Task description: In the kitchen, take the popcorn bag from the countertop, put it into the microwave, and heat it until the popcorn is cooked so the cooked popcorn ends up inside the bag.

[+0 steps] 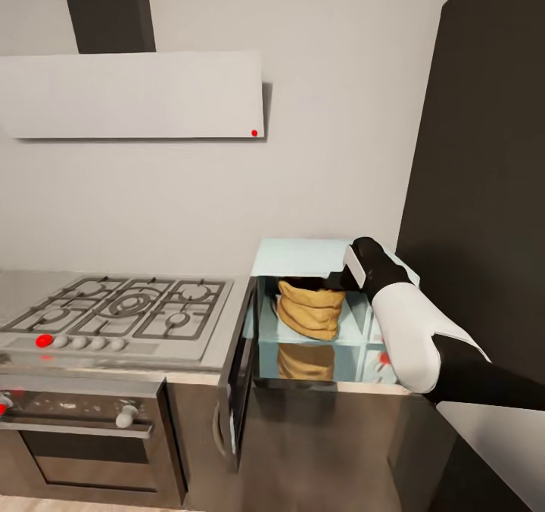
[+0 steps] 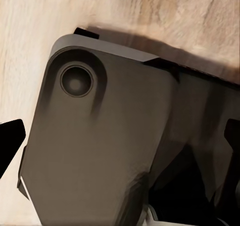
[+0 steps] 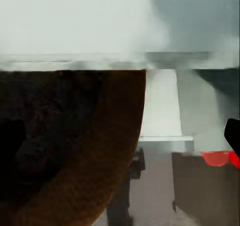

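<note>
The mint-white microwave (image 1: 303, 257) stands to the right of the hob with its door (image 1: 241, 360) swung open to the left. Inside it the tan-brown popcorn bag (image 1: 309, 309) sits upright on the cavity floor. My right arm (image 1: 401, 323) reaches in from the right, and its wrist is at the top of the opening, just above the bag's rim. In the right wrist view the bag (image 3: 75, 151) looms very close between the fingertips of my right gripper (image 3: 120, 141), which stand wide apart, open. My left gripper (image 2: 120, 136) hangs open over the robot's dark base.
A steel gas hob (image 1: 125, 307) with an oven (image 1: 83, 436) under it lies left of the microwave. A white hood (image 1: 132, 94) hangs above. A tall dark cabinet (image 1: 484, 156) walls off the right side. A strip of grey countertop (image 1: 14, 285) shows at far left.
</note>
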You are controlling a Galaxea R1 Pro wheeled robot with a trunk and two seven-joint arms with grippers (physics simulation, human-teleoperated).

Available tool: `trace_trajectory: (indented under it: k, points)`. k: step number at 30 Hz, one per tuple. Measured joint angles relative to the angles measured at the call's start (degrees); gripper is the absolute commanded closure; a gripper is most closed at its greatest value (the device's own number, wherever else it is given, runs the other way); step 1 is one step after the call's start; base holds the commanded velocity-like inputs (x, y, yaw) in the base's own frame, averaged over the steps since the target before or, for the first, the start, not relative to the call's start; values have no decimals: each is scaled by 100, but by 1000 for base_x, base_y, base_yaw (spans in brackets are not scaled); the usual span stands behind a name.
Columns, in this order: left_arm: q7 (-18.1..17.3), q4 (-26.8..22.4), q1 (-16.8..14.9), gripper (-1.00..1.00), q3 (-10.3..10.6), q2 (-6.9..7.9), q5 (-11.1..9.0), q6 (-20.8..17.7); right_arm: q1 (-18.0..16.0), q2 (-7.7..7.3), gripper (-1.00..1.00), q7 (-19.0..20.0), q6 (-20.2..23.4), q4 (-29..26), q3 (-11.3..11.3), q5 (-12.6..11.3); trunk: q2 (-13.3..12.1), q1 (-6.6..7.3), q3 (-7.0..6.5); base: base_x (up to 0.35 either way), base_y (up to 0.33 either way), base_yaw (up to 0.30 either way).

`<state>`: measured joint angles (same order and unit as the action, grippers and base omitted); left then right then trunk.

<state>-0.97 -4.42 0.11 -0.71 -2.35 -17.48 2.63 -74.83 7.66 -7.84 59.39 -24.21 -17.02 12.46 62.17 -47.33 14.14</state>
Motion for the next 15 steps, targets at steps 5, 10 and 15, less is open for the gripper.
trace_trajectory:
  k: [5, 10, 15]
  points:
    - [1, 0, -1, -100, -2, -2, 3, 0, 0, 7, -100, -10, -75, -36, -4, -4, 0, 0, 0, -342, 0, 0]
    - [2, -1, -1, -100, 0, -2, 3, 0, 0, 15, -100, 139, -747, -356, -23, -63, 0, 0, 0, -346, 0, 0]
    - [2, 7, -2, -100, -1, -2, 3, 0, 1, 15, -100, 418, -1136, -59, -36, -2, 0, 1, 0, -226, 0, 0]
